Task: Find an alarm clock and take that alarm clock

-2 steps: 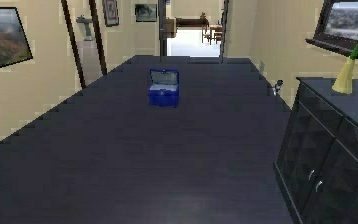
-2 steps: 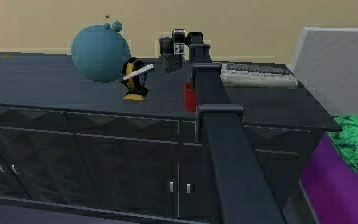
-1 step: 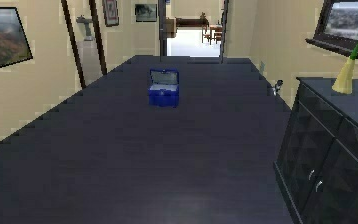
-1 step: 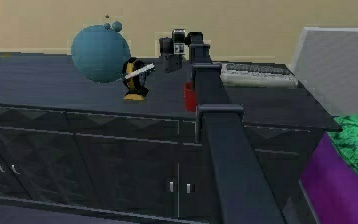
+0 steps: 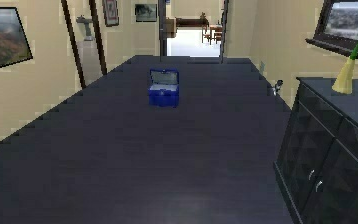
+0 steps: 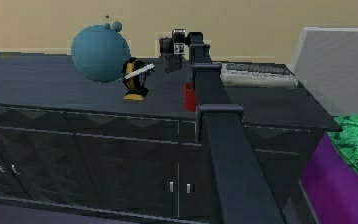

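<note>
In the arm side view my arm (image 6: 222,130) rises as a dark bar over a long dark sideboard (image 6: 47,100). My gripper (image 6: 129,72) reaches to the view's left, a dark block to the right of a big blue ball-shaped thing (image 6: 95,48). Just right of the ball a small black and yellow thing (image 6: 135,92) stands on the sideboard top; its shape is too small to name. I cannot tell whether the gripper holds anything. A small red thing (image 6: 190,96) stands right beside the arm.
A grey flat keyboard-like thing (image 6: 255,73) lies on the sideboard's right part, and a purple bed (image 6: 337,175) is at the lower right. In the forward view a blue box (image 5: 164,87) sits on dark floor, a dark cabinet (image 5: 332,140) lines the right, and a doorway (image 5: 192,30) lies ahead.
</note>
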